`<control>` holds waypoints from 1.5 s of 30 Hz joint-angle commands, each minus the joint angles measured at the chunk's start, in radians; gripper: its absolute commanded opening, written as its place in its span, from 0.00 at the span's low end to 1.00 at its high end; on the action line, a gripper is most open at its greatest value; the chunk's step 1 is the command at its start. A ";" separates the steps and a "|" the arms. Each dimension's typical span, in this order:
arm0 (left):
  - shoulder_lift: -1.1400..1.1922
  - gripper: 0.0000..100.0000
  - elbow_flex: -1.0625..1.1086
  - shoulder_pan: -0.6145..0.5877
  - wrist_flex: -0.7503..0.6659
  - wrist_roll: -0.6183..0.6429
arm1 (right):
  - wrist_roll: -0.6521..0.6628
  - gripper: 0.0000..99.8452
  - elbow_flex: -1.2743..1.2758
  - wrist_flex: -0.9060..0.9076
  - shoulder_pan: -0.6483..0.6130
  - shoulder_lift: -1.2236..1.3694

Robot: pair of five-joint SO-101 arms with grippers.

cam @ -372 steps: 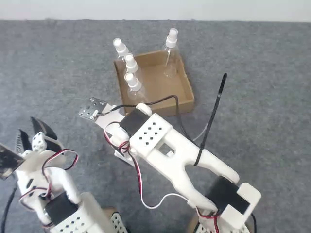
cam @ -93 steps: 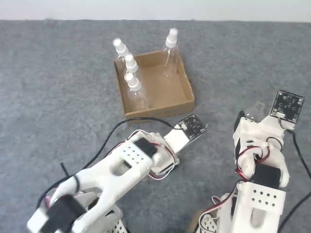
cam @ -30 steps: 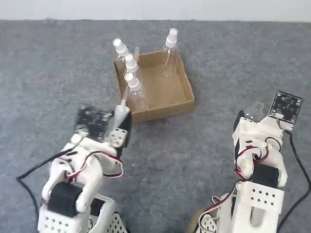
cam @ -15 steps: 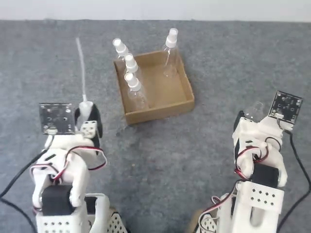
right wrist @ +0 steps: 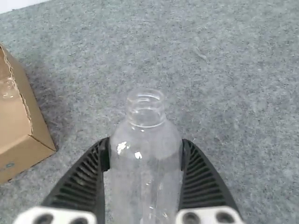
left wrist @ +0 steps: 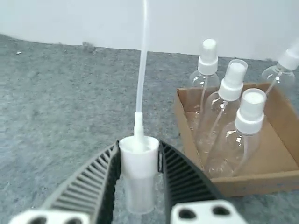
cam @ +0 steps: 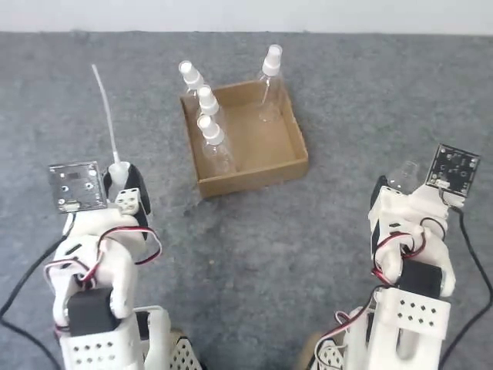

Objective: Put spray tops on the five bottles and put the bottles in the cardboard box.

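Gripping the last spray top (left wrist: 138,168) tube-up left of the cardboard box (cam: 289,166), the left arm's fingers (left wrist: 96,182) ready it for the uncapped bottle (right wrist: 145,158), clamped upright in the right arm's fingers (right wrist: 81,182) right of the box, where four capped bottles (cam: 212,139) stand.

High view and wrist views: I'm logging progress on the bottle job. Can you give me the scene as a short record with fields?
Left gripper: shut on a spray top, its tube sticking out past the fingertips
Right gripper: shut on an uncapped bottle
Cardboard box: holds four capped bottles
Surface: grey carpet
Left to do: fit the held top to the held bottle, then box it
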 commanded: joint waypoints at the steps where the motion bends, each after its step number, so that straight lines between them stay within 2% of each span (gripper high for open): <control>1: 0.089 0.01 -0.025 -0.005 -0.037 0.009 | -0.009 0.02 -0.012 -0.019 0.004 -0.028; 10: 0.497 0.01 -0.177 -0.005 -0.048 0.026 | -0.008 0.02 -0.012 -0.019 0.004 -0.028; 23: 0.776 0.02 -0.303 -0.002 -0.046 0.037 | -0.008 0.02 -0.012 -0.022 0.004 -0.025; 25: 0.809 0.02 -0.329 -0.003 -0.046 0.091 | -0.008 0.02 -0.012 -0.022 0.004 -0.025; 30: 0.901 0.02 -0.398 -0.005 -0.046 0.350 | -0.008 0.02 -0.012 -0.022 0.004 -0.025; 34: 0.974 0.02 -0.438 -0.006 -0.046 0.508 | -0.008 0.02 -0.012 -0.022 0.004 -0.025; 38: 1.007 0.02 -0.475 -0.068 -0.046 0.628 | -0.008 0.02 -0.012 -0.024 0.004 -0.025; 42: 1.008 0.01 -0.484 -0.132 -0.054 0.684 | -0.008 0.02 -0.012 -0.024 0.004 -0.024; 45: 1.011 0.01 -0.479 -0.160 -0.084 0.795 | -0.008 0.02 -0.012 -0.025 0.004 -0.022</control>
